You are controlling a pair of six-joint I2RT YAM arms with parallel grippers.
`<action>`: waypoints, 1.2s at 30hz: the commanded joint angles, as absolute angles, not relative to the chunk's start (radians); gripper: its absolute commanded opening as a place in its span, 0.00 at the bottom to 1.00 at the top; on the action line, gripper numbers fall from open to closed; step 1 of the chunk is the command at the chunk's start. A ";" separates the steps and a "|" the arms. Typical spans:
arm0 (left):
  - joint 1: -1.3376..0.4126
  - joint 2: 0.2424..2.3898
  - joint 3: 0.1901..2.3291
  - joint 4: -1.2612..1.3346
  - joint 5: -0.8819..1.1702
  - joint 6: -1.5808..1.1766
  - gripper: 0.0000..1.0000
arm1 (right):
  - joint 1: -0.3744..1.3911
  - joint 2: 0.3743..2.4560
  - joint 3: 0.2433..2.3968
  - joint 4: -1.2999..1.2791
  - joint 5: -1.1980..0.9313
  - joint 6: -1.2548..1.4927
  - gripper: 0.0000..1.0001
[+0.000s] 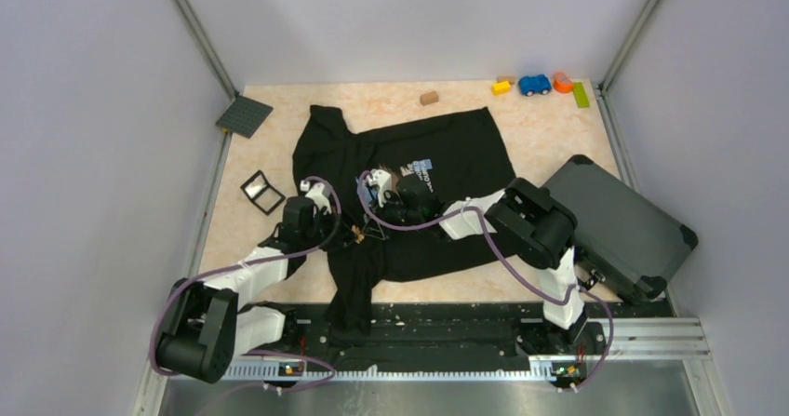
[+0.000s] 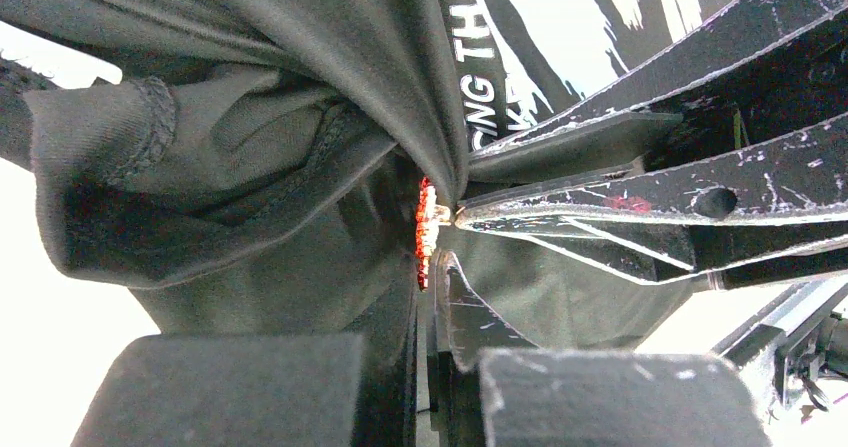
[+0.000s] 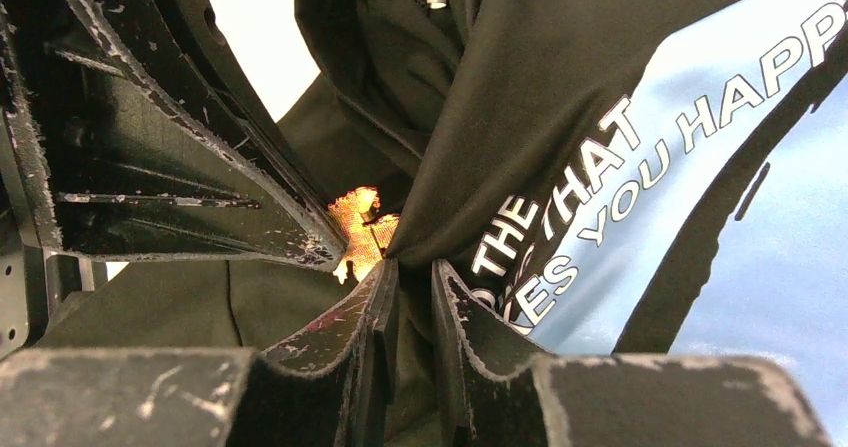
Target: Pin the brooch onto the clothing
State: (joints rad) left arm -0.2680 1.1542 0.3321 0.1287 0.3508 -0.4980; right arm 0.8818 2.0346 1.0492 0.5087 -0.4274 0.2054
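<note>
The clothing, a black T-shirt [image 1: 447, 151] with blue print and light text, lies spread on the table. Both grippers meet at its lower left. My left gripper [image 2: 432, 257] is shut on the brooch [image 2: 425, 229], a tiny orange-red pin seen edge-on at its tips and pressed against a bunched fold of fabric [image 2: 300, 167]. My right gripper [image 3: 412, 267] is closing on a fold of the shirt [image 3: 520, 117] right beside the brooch [image 3: 362, 229]. Its fingers [image 2: 600, 202] reach in from the right in the left wrist view. From above, the brooch [image 1: 356, 236] is a small speck.
A dark grey hard case [image 1: 619, 225] lies at the right, close to the right arm. A small black-framed clear box [image 1: 262, 191] and a grey baseplate [image 1: 244, 115] lie at the left. A brown block [image 1: 429, 98], a blue toy car [image 1: 534, 84] and coloured blocks [image 1: 562, 82] line the far edge.
</note>
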 commanded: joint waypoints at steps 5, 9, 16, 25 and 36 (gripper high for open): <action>-0.266 1.170 0.377 0.180 0.379 -0.489 0.00 | 0.902 2.040 1.085 0.550 -0.457 0.193 0.18; -0.267 1.174 0.379 0.182 0.382 -0.486 0.00 | 0.910 2.043 1.094 0.541 -0.454 0.186 0.15; -0.267 1.186 0.381 0.187 0.392 -0.488 0.00 | 0.921 2.045 1.102 0.532 -0.431 0.184 0.14; -0.267 1.182 0.374 0.194 0.405 -0.488 0.00 | 0.940 2.054 1.123 0.506 -0.348 0.205 0.14; -0.266 1.175 0.366 0.198 0.410 -0.493 0.00 | 0.962 2.028 1.086 0.532 -0.118 0.272 0.14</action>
